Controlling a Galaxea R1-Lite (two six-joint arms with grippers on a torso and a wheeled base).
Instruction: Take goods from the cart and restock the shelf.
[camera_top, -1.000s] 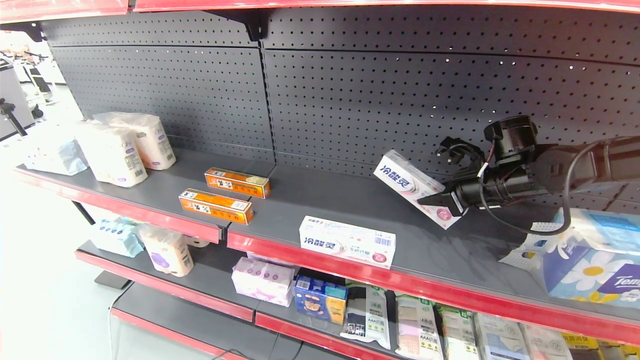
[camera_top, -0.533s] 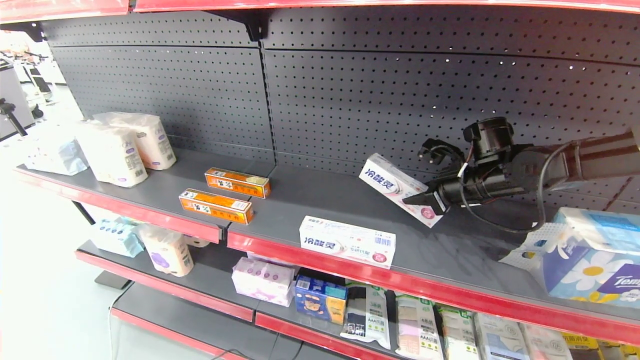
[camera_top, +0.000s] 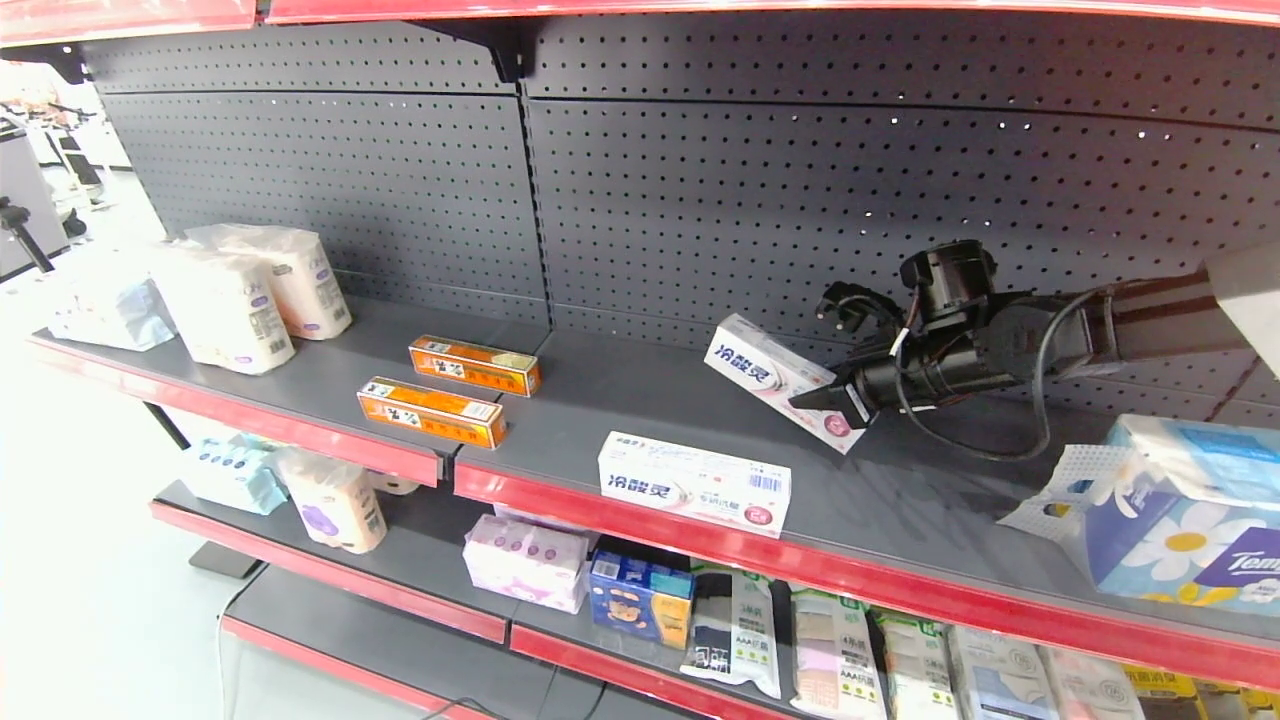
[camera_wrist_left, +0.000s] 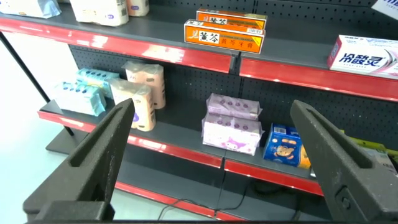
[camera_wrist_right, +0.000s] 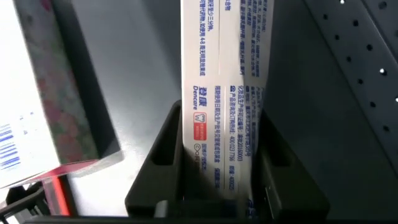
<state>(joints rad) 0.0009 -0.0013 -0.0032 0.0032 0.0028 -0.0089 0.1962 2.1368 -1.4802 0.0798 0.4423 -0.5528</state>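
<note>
on the middle shelf: we log one long white-and-pink cardboard toothpaste box (camera_top: 765, 368), held tilted with its low end near the board. it sits well behind the matching white toothpaste box (camera_top: 695, 483) lying at the red front lip. whether the held one touches the board we cannot tell.
right gripper (camera_top: 840, 405): black fingers clamped on the lower end of the tilted box, one on each side of it.
left gripper (camera_wrist_left: 211, 155): fingers wide apart, holding nothing, out in front of the lower shelves.
shelf: dark grey metal board with a red edge (camera_top: 640, 395) and a pegboard back.
change over the last second: arm and box have slid toward the robot's left along the back of the shelf and sunk a little. our head camera has not moved.
meaning for the task: we judge the carry nearly done; setting down and letting go remain.
neighbours: orange cardboard carton (camera_top: 433, 410) and its twin (camera_top: 475, 365) to the left, blue flowered tissue pack (camera_top: 1190, 520) to the right.
</note>
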